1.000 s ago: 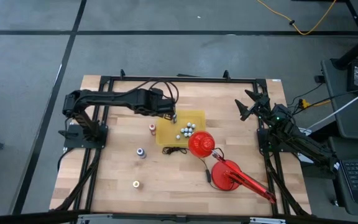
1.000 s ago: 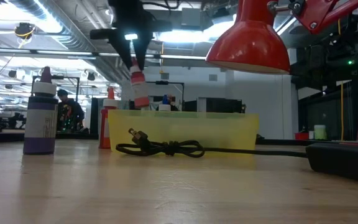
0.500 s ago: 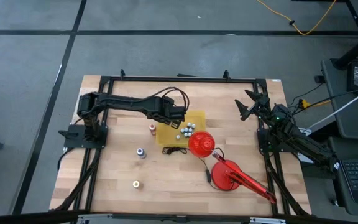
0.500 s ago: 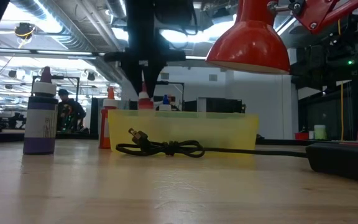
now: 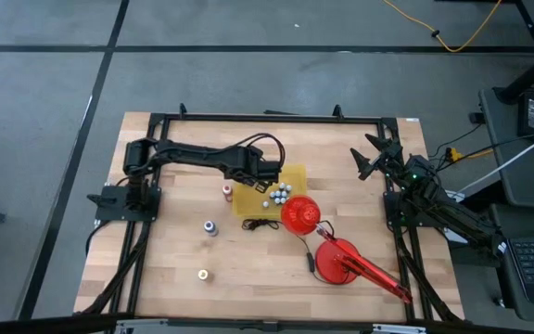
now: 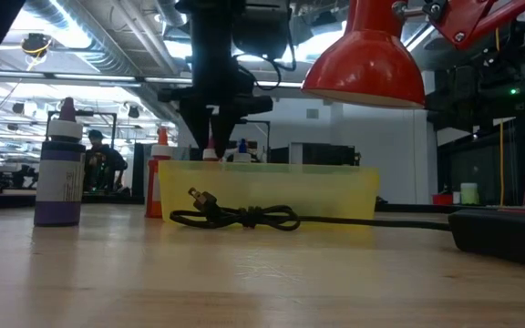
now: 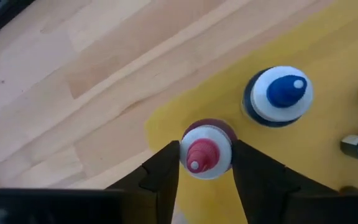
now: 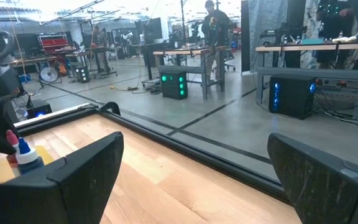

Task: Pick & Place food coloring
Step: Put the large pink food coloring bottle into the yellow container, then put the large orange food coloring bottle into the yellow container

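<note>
My left gripper (image 5: 269,177) reaches over the far-left corner of the yellow tray (image 5: 290,174) and is shut on a pink-topped food coloring bottle (image 7: 202,155). A blue-topped bottle (image 7: 278,96) stands in the tray right beside it, and more small bottles (image 5: 279,193) sit further in. On the bare wood stand an orange-topped bottle (image 5: 227,192), a purple bottle (image 5: 209,226) and a yellow-topped one (image 5: 202,274). My right gripper (image 5: 371,158) waits open at the table's far right. My left gripper pinches the pink-topped bottle at its white cap collar (image 7: 219,149), one finger (image 7: 166,171) on each side. The fingers come from above, pointing down. The bottle (image 6: 210,150) is upright and sunk into the tray; the tray wall hides whether its base rests on the floor.
A red desk lamp has its head (image 5: 299,215) just near of the tray and its base (image 5: 338,262) nearer and to the right. Its black cord (image 6: 240,217) lies coiled before the tray's near wall. A black frame (image 5: 156,121) rims the table.
My left gripper moved toward the table's right, over the tray, and came down. The pink-topped bottle it holds went from hanging above the tray wall to sunk behind it. The fingers stayed shut on it.
</note>
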`<state>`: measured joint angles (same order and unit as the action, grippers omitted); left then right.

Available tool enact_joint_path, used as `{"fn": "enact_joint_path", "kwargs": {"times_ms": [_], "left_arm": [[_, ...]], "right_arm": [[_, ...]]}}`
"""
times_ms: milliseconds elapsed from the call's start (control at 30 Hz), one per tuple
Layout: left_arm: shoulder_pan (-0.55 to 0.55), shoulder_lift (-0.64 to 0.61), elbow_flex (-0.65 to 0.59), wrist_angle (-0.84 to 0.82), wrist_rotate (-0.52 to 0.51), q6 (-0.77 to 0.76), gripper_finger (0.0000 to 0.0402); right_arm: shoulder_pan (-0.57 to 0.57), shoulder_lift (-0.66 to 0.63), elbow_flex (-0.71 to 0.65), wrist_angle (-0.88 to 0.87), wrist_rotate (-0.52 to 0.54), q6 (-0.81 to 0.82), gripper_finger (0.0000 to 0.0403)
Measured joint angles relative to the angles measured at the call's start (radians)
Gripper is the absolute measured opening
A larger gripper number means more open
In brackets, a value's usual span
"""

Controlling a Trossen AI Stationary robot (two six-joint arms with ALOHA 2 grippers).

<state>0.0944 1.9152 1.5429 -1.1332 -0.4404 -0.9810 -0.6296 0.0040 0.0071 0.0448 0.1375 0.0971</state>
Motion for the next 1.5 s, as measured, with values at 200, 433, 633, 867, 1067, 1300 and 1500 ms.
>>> {"fn": "enact_joint_path", "kwargs": {"times_ms": [200, 433, 633, 867, 1067, 1300, 1500], "left_arm": [[-0.001, -0.027, 0.001, -0.010, -0.036, -0.016, 0.0161], [-0.030, -0.106, 0.001, -0.043, -0.038, -0.050, 0.0204], [-0.073, -0.174, 0.001, -0.126, -0.046, 0.051, 0.0261], [-0.116, -0.189, 0.001, -0.190, -0.029, 0.469, 0.0301], [-0.114, -0.189, -0.003, -0.190, 0.051, 0.775, 0.0299], [-0.084, -0.188, -0.050, -0.188, 0.264, 0.909, 0.0297], [-0.055, -0.188, -0.065, -0.175, 0.301, 0.962, 0.0298]], "right_arm": [[0.000, 0.000, 0.000, 0.000, 0.000, 0.000, 0.0398], [0.000, 0.000, 0.000, -0.001, 0.000, 0.000, 0.0398], [0.000, 0.000, 0.000, 0.000, 0.000, 0.000, 0.0398], [0.000, 0.000, 0.000, 0.000, 0.000, 0.000, 0.0398], [0.000, 0.000, 0.000, 0.000, 0.000, 0.000, 0.0398], [0.000, 0.000, 0.000, 0.000, 0.000, 0.000, 0.0398], [0.000, 0.000, 0.000, 0.000, 0.000, 0.000, 0.0398]]}}
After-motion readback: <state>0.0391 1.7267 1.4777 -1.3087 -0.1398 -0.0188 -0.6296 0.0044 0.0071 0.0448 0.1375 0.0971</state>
